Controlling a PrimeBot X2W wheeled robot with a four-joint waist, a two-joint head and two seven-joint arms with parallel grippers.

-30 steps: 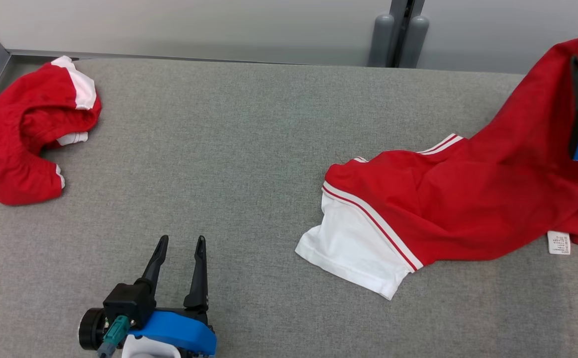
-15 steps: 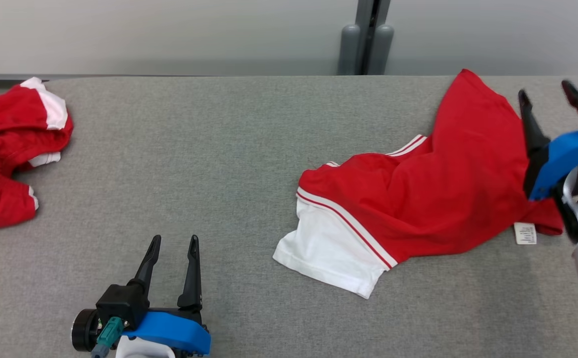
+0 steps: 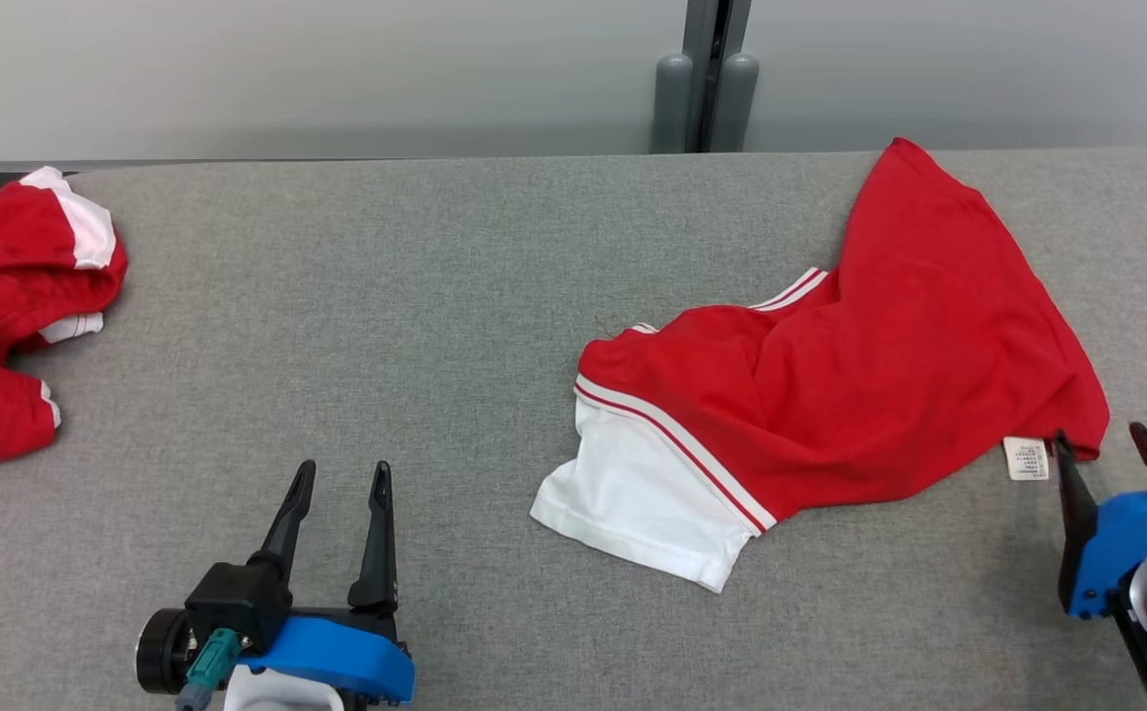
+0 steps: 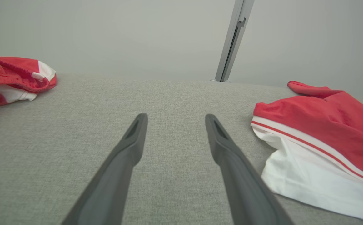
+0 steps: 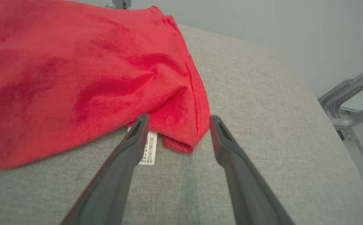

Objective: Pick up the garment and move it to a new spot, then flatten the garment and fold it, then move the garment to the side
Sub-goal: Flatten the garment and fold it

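Right hand (image 3: pixel 1101 435) was released and empty, fingers spread just beside the white care label (image 3: pixel 1026 458) on the red cloth garment with a white striped-trim panel (image 3: pixel 889 375). The garment lay rumpled and unfolded on the right half of the grey fabric counter (image 3: pixel 435 296). Left hand (image 3: pixel 344 466) was released, well apart. A second earlier the right hand held the garment's corner up; now it had let go and dropped lower.

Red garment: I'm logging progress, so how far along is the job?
Not done yet: the red garment lies ungripped on the table. In hand: nothing; left gripper and right gripper are open, the right aimed at the corner by the label. Left: flattening its rumples, folding, moving aside.
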